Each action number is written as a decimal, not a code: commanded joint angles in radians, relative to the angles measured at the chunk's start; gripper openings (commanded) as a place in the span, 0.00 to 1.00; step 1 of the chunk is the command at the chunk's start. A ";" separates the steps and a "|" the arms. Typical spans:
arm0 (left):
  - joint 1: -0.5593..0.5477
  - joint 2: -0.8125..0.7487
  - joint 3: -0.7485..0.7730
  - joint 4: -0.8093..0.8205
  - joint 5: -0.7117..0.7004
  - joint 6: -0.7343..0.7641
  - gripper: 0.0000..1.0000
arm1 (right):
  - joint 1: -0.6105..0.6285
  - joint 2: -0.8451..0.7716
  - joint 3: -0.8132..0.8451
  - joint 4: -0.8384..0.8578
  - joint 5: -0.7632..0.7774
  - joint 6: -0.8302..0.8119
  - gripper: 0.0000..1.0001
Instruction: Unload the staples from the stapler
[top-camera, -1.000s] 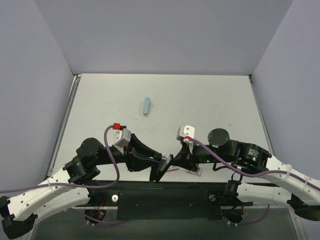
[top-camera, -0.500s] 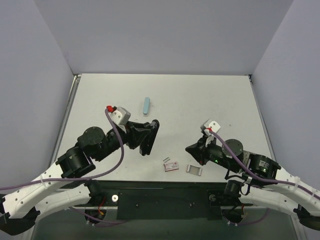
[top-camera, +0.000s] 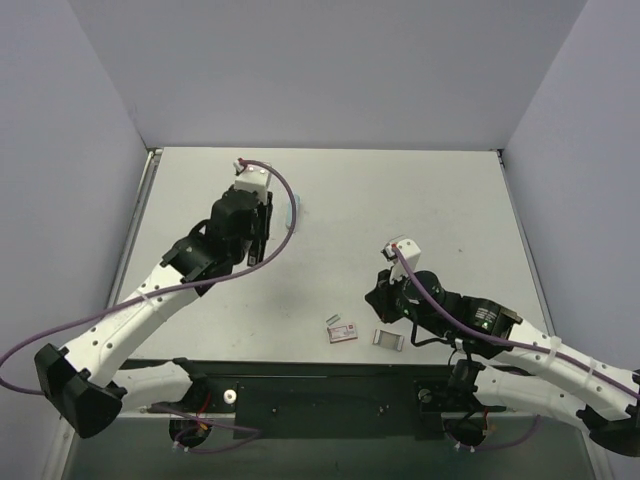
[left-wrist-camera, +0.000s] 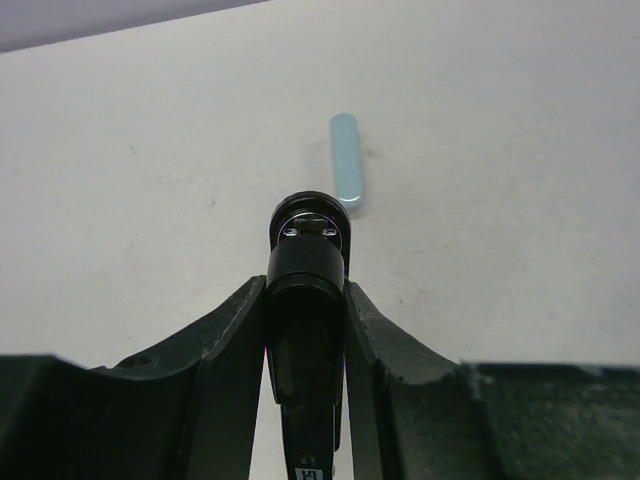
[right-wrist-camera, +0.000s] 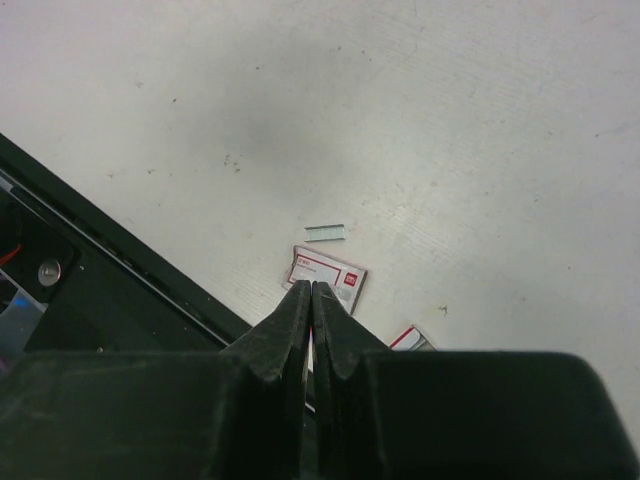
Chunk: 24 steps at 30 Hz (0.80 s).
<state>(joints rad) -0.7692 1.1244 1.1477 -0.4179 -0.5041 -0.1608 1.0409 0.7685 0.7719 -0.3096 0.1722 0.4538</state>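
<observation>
**Left gripper clamps the stapler; right gripper is closed and empty**

Your left gripper (left-wrist-camera: 305, 300) stands partly open, its fingers pressed against both sides of the black stapler (left-wrist-camera: 308, 235). It is held over the table (top-camera: 420, 200) toward 10 o'clock in the top view. A pale blue bar (left-wrist-camera: 347, 178) lies on the table just past the stapler's nose, at 1 o'clock. Your right gripper (right-wrist-camera: 312, 290) has its jaws pressed together around nothing, toward 5 o'clock. In its wrist view a loose staple strip (right-wrist-camera: 328, 232) lies at 12 o'clock from a small red-and-white box (right-wrist-camera: 328, 278). A second box (top-camera: 389, 339) sits beside the first. You cannot tell what either box contains.
</observation>
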 joint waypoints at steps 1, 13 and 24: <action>0.165 0.064 0.078 0.057 0.070 -0.002 0.00 | -0.008 0.021 -0.014 0.024 0.026 0.069 0.00; 0.527 0.386 0.153 0.139 0.409 -0.052 0.00 | -0.016 0.035 -0.074 0.067 -0.002 0.143 0.00; 0.556 0.747 0.409 0.091 0.409 0.043 0.00 | -0.024 0.037 -0.083 0.070 -0.007 0.103 0.00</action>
<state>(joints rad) -0.2150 1.8122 1.4345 -0.3801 -0.1055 -0.1627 1.0267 0.8032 0.6933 -0.2638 0.1669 0.5747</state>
